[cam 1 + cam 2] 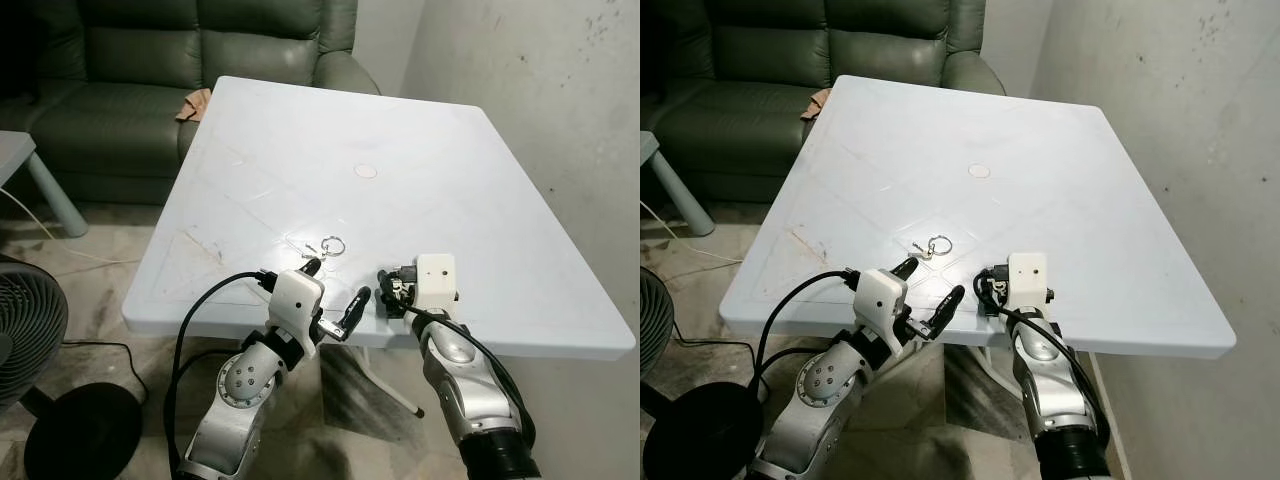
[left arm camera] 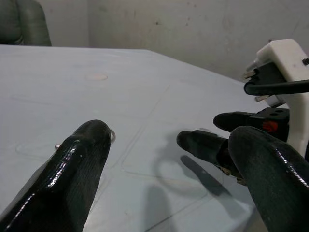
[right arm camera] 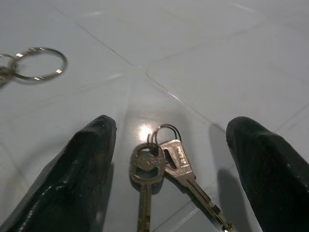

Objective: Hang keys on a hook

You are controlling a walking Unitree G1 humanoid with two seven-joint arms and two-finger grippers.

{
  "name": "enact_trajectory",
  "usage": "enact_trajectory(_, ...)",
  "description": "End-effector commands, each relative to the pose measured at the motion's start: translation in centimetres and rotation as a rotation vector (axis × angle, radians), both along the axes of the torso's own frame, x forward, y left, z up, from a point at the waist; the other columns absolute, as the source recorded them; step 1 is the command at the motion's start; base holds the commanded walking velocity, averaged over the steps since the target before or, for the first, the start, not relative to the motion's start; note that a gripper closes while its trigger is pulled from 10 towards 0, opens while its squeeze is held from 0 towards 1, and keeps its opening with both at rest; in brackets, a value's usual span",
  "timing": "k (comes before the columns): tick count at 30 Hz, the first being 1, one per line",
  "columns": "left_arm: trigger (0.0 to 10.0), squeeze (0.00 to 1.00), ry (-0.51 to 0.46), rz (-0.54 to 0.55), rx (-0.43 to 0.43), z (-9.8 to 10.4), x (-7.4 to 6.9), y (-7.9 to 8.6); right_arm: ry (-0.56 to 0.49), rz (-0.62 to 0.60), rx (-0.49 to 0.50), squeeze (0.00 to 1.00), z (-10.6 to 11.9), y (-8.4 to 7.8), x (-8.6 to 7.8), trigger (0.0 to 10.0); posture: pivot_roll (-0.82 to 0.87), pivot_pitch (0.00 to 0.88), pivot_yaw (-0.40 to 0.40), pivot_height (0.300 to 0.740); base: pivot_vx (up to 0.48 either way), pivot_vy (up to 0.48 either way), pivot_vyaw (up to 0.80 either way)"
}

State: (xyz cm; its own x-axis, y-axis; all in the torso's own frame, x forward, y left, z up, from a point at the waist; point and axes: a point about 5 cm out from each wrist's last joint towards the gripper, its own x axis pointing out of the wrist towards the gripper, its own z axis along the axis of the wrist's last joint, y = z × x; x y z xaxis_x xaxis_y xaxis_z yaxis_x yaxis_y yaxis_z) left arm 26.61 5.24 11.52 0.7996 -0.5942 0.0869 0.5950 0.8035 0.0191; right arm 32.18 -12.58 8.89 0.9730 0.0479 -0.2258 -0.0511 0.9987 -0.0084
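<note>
My right pincer (image 3: pixel 169 169) is low over the near edge of the white table (image 1: pixel 450 180), its two black fingers (image 3: pixel 82 169) spread wide with nothing gripped. Between them, flat on the table, lies a pair of keys (image 3: pixel 159 166) joined by a small ring, the blades pointing back toward my wrist; neither finger touches them. A little farther out on the table lies a second, larger key ring (image 1: pixel 333 245) with something small attached, apart from the pair.

My left pincer (image 1: pixel 335 290) sits beside the right one over the same near edge, also spread open and empty. One of its fingers (image 1: pixel 311 266) points at the larger key ring and ends just short of it; the other (image 1: pixel 352 310) reaches toward my right wrist. In the left wrist view, my right pincer's black fingers and white housing show just beside it.

Beyond the table's far edge stands a dark green sofa (image 1: pixel 150 70) with a small tan thing (image 1: pixel 193 104) on its seat. A black fan (image 1: pixel 30 330) stands on the tiled floor to my left, and a bare grey wall (image 1: pixel 560 90) runs along my right.
</note>
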Motion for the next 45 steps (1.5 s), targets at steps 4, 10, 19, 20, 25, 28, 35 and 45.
enact_trajectory(4,10.0,0.0,-0.007,-0.008,0.006,0.3,-0.3,-0.4,0.022,-0.047,0.033,0.0,-0.3,0.1,0.5,10.0,0.03,0.136,-0.114,0.74,0.0,0.0,0.0)
enact_trajectory(10,10.0,0.0,-0.005,0.001,0.008,0.3,-0.4,-0.2,0.042,-0.08,0.047,0.0,-0.5,0.4,0.9,2.7,0.04,0.141,-0.116,0.74,0.0,0.0,0.0)
enact_trajectory(19,10.0,0.0,-0.005,0.009,0.009,0.4,-0.4,-0.1,0.036,-0.096,0.044,0.0,-0.6,0.0,1.0,0.0,0.04,0.143,-0.12,0.74,0.0,0.0,0.0)
enact_trajectory(20,10.0,0.0,-0.005,0.01,0.009,0.4,-0.4,-0.1,0.035,-0.098,0.041,0.0,-0.7,-0.1,1.0,0.0,0.04,0.143,-0.12,0.74,0.0,0.0,0.0)
enact_trajectory(25,10.0,0.0,-0.004,0.016,0.007,0.4,-0.4,0.0,0.033,-0.105,0.024,0.0,-0.9,-1.0,0.7,0.0,0.04,0.14,-0.119,0.74,0.0,0.0,0.0)
enact_trajectory(28,10.0,0.0,-0.005,0.016,0.007,0.4,-0.3,0.0,0.032,-0.105,0.019,0.0,-1.0,-1.3,0.6,0.0,0.04,0.14,-0.119,0.74,0.0,0.0,0.0)
enact_trajectory(35,10.0,0.0,-0.007,0.014,0.005,0.5,-0.3,-0.1,0.028,-0.12,0.001,0.0,-1.2,-2.2,0.2,0.0,0.03,0.139,-0.118,0.74,0.0,0.0,0.0)
enact_trajectory(45,10.0,0.0,-0.006,0.011,0.002,0.5,-0.2,-0.2,-0.029,-0.102,0.03,0.0,-0.7,-2.6,-0.3,10.0,0.02,0.138,-0.114,0.74,0.0,0.0,0.0)
